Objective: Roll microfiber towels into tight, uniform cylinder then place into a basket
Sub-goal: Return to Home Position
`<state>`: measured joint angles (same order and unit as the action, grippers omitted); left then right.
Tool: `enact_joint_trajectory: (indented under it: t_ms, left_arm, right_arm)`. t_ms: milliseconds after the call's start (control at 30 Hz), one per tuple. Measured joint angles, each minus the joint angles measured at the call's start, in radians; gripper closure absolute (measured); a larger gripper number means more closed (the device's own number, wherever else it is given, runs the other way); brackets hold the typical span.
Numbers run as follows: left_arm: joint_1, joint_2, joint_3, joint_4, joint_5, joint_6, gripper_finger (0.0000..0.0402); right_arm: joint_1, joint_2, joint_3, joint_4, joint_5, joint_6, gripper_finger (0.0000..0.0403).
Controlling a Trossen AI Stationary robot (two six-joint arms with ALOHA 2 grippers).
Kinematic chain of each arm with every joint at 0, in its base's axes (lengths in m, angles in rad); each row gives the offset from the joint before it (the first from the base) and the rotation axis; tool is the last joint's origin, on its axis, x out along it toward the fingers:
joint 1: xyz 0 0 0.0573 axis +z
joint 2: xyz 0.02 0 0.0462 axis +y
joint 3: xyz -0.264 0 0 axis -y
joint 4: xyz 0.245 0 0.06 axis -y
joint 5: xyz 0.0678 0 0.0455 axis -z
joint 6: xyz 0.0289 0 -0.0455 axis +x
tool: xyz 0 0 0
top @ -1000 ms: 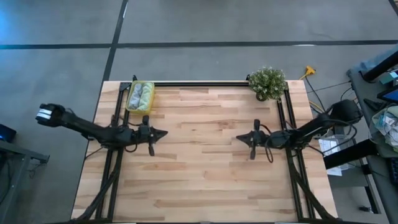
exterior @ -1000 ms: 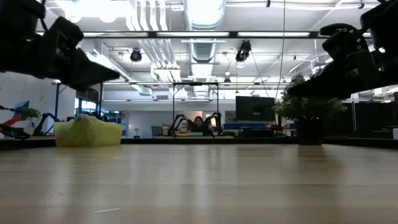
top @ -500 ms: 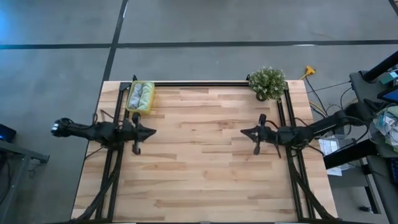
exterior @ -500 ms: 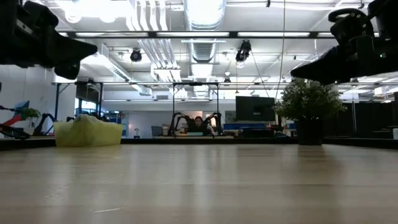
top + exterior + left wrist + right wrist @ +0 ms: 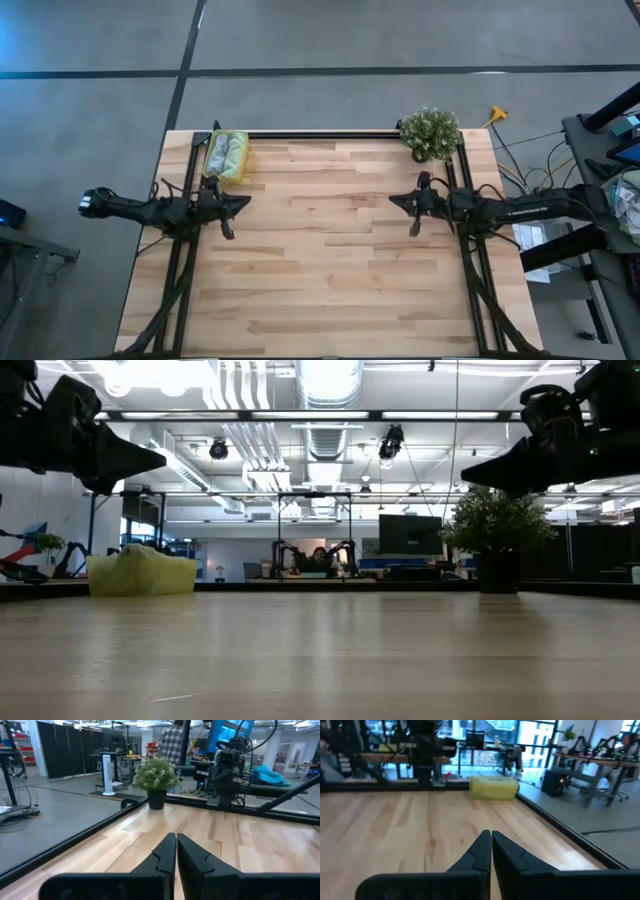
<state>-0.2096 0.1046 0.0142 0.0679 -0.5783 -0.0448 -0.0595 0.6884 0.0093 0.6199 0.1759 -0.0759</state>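
I see both towels [image 5: 226, 153] rolled inside the basket [image 5: 225, 179]; left end effector [image 5: 244, 200] and right end effector [image 5: 394, 200] hang closed and empty above the desk [image 5: 330, 270], so I judge only parking remains

Quick tally from above:
- 1 table [image 5: 320, 270]
- 1 basket [image 5: 224, 177], 11 o'clock corner
- 2 rolled towels inside: green towel [image 5: 236, 152], grey towel [image 5: 216, 155]
- 1 potted plant [image 5: 431, 132], 1 o'clock corner
- 2 arms, 1 gripper each: left gripper [image 5: 243, 201] at 9 o'clock, right gripper [image 5: 396, 201] at 3 o'clock
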Motion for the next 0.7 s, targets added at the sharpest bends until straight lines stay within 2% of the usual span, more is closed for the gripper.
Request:
enact_joint_trajectory:
  t_ms: [267,700]
  left_arm:
    - [-0.001,-0.003,0.007,-0.007,0.003,0.0,0.0402]
    - [0.0,-0.003,0.022,0.001,0.005,0.0,0.0402]
  right_arm:
    - [-0.009,-0.177,0.0,-0.046,0.008,0.024,0.0394]
    - [-0.009,-0.674,0.0,-0.521,0.008,0.064,0.0394]
